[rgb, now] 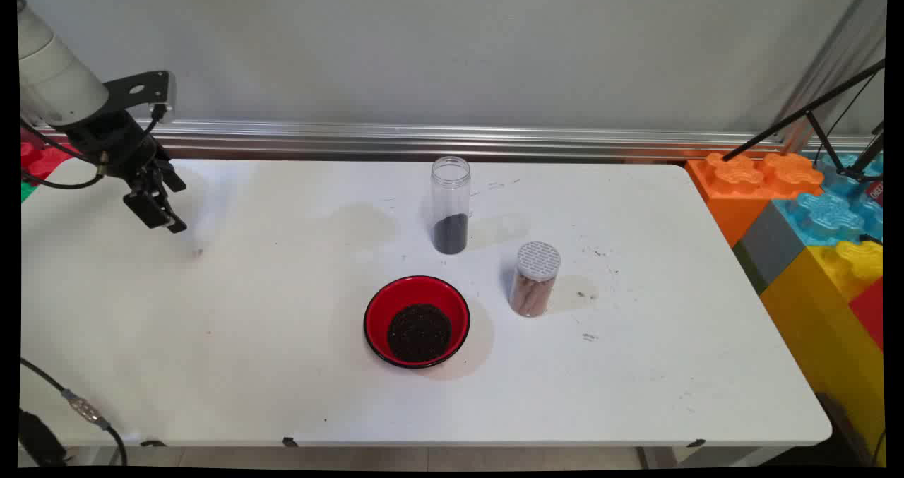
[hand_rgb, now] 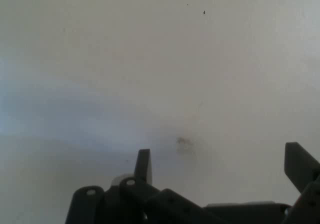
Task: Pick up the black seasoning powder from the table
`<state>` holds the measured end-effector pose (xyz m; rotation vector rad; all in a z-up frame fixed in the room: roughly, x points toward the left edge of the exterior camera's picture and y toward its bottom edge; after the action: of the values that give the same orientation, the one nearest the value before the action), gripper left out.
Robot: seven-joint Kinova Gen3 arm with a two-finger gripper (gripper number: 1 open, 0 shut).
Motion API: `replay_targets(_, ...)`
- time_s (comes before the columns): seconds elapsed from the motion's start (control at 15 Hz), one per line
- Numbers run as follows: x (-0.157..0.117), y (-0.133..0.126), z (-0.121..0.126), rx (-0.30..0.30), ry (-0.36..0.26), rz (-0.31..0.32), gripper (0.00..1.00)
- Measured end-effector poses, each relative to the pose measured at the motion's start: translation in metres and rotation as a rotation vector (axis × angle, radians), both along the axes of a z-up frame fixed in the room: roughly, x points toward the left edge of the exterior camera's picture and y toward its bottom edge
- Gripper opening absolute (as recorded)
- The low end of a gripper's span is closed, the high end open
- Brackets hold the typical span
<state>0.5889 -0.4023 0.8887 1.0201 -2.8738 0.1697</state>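
Note:
My black gripper (rgb: 164, 218) hangs above the table's far left part, open, with nothing between its fingers. In the hand view the gripper (hand_rgb: 220, 161) looks down on bare white table (hand_rgb: 160, 59) with a small dark smudge (hand_rgb: 184, 143) between the two fingers. Far off to the right stand a clear tall jar (rgb: 450, 205) with dark grains at its bottom, a red bowl (rgb: 417, 320) holding dark grains, and a short jar (rgb: 534, 279) with a white perforated lid and brown contents.
Big toy blocks (rgb: 812, 217) in orange, blue, yellow and grey stand off the table's right end. A black tripod leg (rgb: 798, 118) crosses above them. A metal rail (rgb: 452, 139) runs along the wall. A cable (rgb: 78, 404) hangs at the near left corner.

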Motion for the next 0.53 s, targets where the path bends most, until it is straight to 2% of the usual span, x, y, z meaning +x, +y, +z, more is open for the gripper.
replay_targets(0.53,-0.016,-0.005,-0.005,0.003,0.006,0.009,1.0)
